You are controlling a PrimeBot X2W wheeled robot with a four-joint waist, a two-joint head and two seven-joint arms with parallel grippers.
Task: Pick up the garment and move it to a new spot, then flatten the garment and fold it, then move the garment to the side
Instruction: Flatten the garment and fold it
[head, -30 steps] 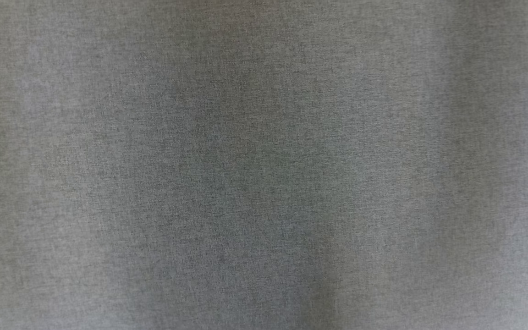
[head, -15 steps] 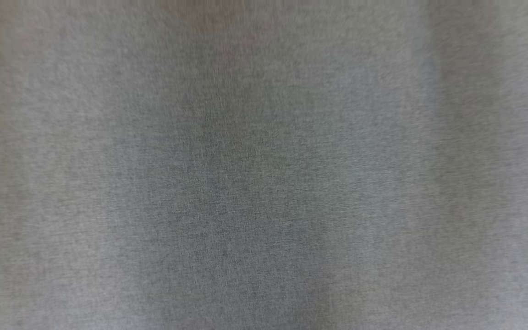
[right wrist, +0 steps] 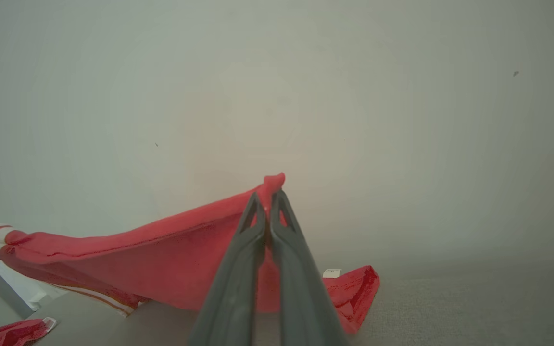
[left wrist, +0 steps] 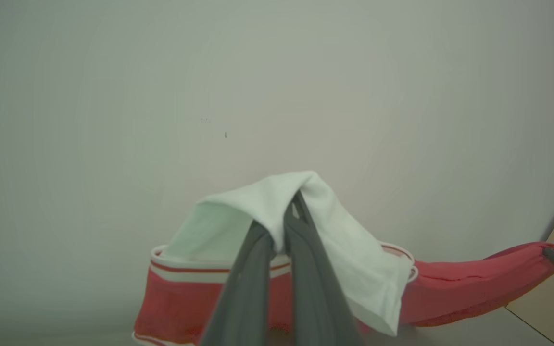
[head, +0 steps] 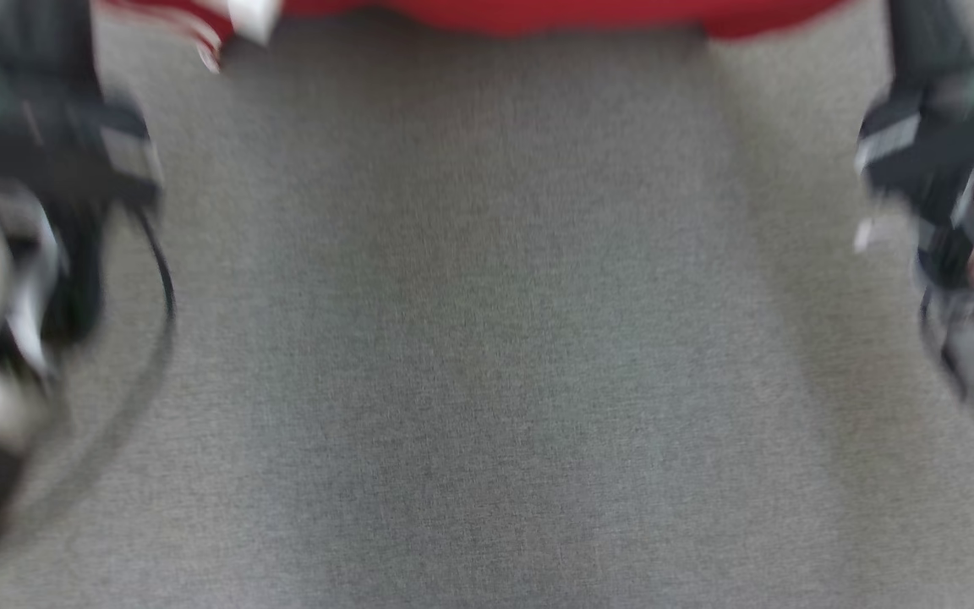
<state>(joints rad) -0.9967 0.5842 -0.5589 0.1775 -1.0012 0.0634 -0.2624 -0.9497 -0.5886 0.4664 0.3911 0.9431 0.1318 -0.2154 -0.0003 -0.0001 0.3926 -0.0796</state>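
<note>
seemingly soft, light and limp, the red knit garment with white striped trim (left wrist: pixel 176 298) sags low in frame between left gripper (left wrist: pixel 289 216) and right gripper (right wrist: pixel 268 199), each clamped on an edge, likely the best hold.

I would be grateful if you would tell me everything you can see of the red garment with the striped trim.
The red garment looks like soft knit cloth, with a white panel and white-and-red striped trim. It hangs stretched between both grippers: the left gripper is shut on the white part, the right gripper on a red edge. Its lower folds sag to the grey fabric surface; whether they touch it is unclear.
</note>
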